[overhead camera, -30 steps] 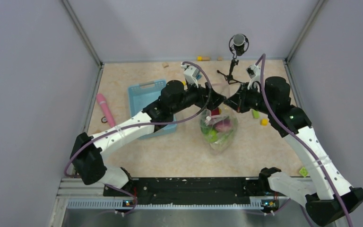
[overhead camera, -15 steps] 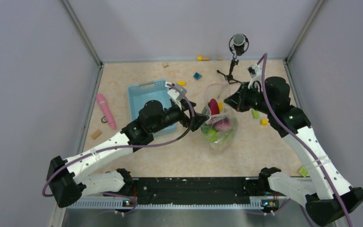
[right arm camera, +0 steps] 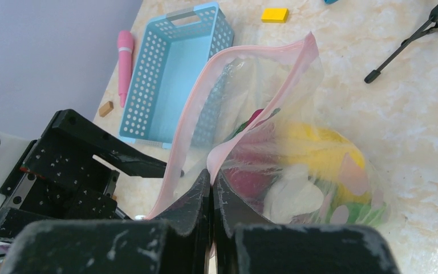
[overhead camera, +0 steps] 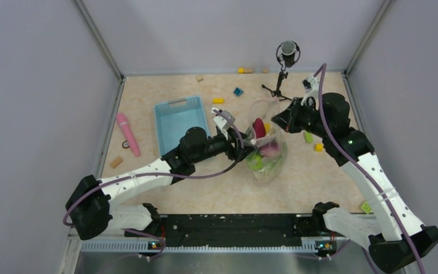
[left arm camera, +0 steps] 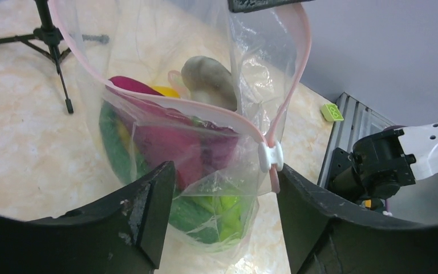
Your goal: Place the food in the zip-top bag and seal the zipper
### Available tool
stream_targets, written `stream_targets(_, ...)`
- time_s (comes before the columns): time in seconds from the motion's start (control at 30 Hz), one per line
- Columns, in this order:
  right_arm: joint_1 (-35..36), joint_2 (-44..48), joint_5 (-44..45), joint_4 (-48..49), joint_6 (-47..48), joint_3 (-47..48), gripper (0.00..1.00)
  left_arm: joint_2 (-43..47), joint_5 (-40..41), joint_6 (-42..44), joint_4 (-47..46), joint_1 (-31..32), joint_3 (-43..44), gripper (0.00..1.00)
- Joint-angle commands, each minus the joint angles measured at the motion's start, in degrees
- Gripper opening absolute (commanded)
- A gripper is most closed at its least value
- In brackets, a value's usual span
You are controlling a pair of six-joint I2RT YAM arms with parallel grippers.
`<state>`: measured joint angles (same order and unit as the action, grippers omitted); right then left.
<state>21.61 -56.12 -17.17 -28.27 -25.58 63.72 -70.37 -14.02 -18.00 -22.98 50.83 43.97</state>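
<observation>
Plastic bag (left arm camera: 251, 68) is holding the food (left arm camera: 165, 142). Left fingers (overhead camera: 241, 146) at its 9 o'clock are gaping apart near the slider (left arm camera: 270, 156); right fingers (right arm camera: 211, 194) are pinching the zipper (right arm camera: 195, 114).

Lab rig: grey enclosure walls (overhead camera: 40, 114).

1. Light blue basket (overhead camera: 177, 125), left of centre.
2. Pink stick (overhead camera: 128, 133) lying just left of it.
3. Black tripod (overhead camera: 282, 74) standing at the far edge.
4. Yellow block (overhead camera: 218, 101) and blue block (overhead camera: 238, 91) to the right of the basket.
</observation>
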Motion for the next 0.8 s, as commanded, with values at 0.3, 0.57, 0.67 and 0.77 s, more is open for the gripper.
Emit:
stream_targets(0.3,-0.27,2.83,5.56,1.45,-2.56,0.68,0.00,-1.51,3.46,4.87,-10.56,2.17,-0.91,0.34)
stream_targets(0.57,-0.32,4.08,7.21,0.95,-1.97,0.22,0.00,0.00,1.05,6.38,-10.49,2.17,-1.20,0.00)
stream_targets(0.67,-0.24,4.31,4.98,0.95,1.44,0.36,0.00,1.58,-0.77,10.05,-10.42,2.18,-1.76,0.00)
stream_targets(0.77,-0.21,4.78,-0.87,0.94,7.30,0.94,0.14,3.49,-1.07,15.47,-10.55,2.17,-1.90,0.00)
